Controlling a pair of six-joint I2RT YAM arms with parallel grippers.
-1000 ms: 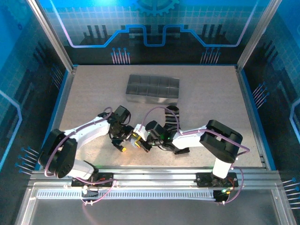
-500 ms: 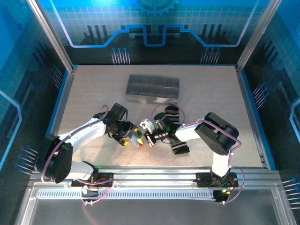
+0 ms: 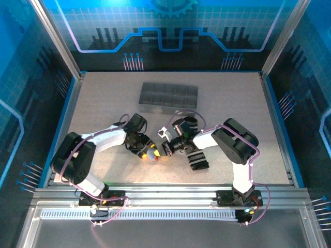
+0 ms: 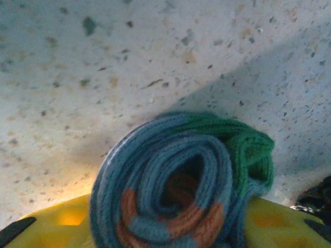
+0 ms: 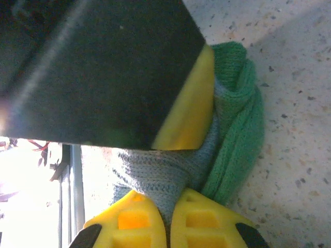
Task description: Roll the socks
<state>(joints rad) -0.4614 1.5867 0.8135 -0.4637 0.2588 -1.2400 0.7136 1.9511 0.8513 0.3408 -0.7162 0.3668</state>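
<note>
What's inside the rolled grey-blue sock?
Coiled layers of the grey-blue knitted sock, with orange stripes wound in toward the middle. The very core is dark, so whatever sits there is hidden.

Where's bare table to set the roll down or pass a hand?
Bare table lies on both sides of the tray, out to the side edges. It is crowded at centre front, where the left arm and right arm meet at the grey-blue sock, with the striped sock beside.

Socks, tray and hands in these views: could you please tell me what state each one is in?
grey-blue sock: rolled into a coil, between the two hands.
striped sock: unrolled, lying on the table.
tray: upright, apart from both socks.
left hand: fingers either side of the roll; grip unclear.
right hand: shut on the grey-blue sock.
</note>
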